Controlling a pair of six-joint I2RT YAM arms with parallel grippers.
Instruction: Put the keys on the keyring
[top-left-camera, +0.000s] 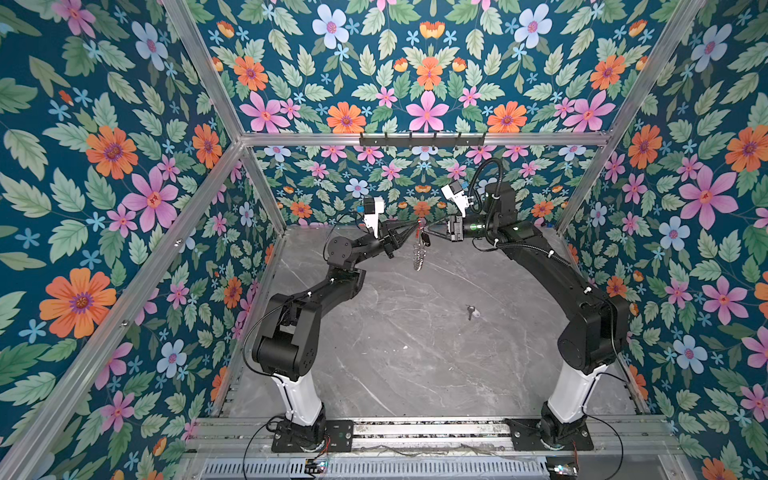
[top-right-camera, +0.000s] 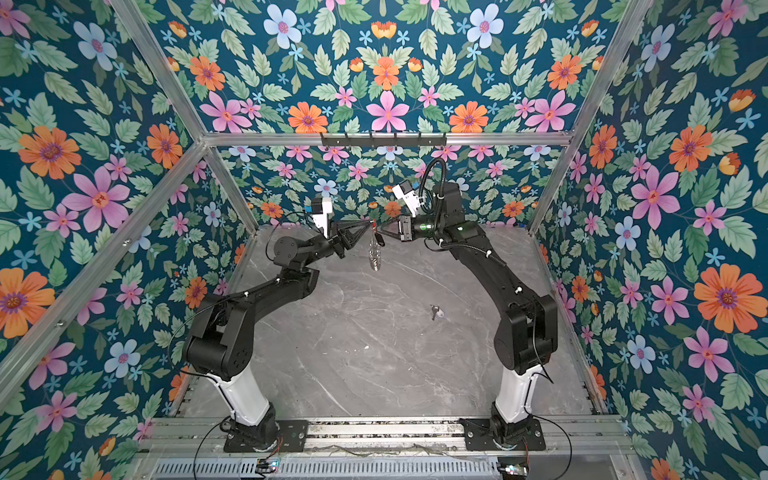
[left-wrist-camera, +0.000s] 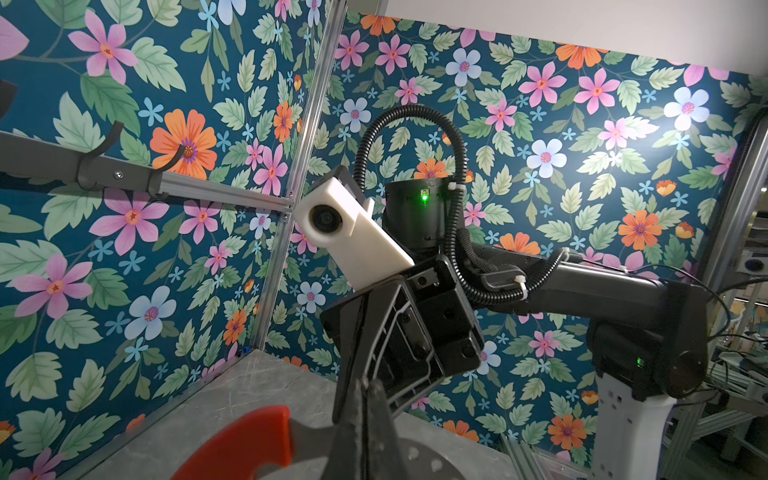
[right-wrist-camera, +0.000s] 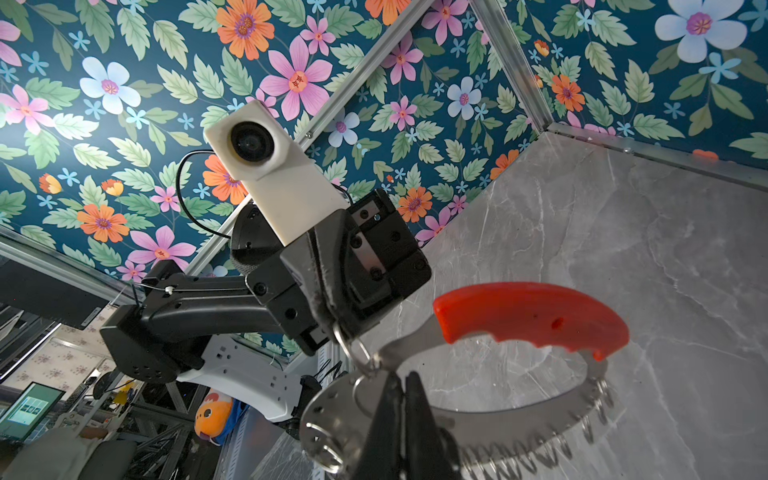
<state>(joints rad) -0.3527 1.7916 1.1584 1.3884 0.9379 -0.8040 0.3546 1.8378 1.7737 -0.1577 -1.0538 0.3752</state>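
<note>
Both arms up, tips meeting at large steel-wire keyring (top-left-camera: 419, 253) with red curved plastic section and row of small silver rings. This keyring hangs in air, clear of grey marble table (top-left-camera: 374, 365). On its top end: left gripper (right-wrist-camera: 338, 330) fully closed, pinching one small silver ring of keyring. Just beside that ring: right gripper (right-wrist-camera: 404, 399) also fully closed, pinching a black-headed key. Small silver key (top-left-camera: 470, 311), dark head, pale lavender oval tag, lies on table below keyring, toward right arm's side, well apart, untouched.
</note>
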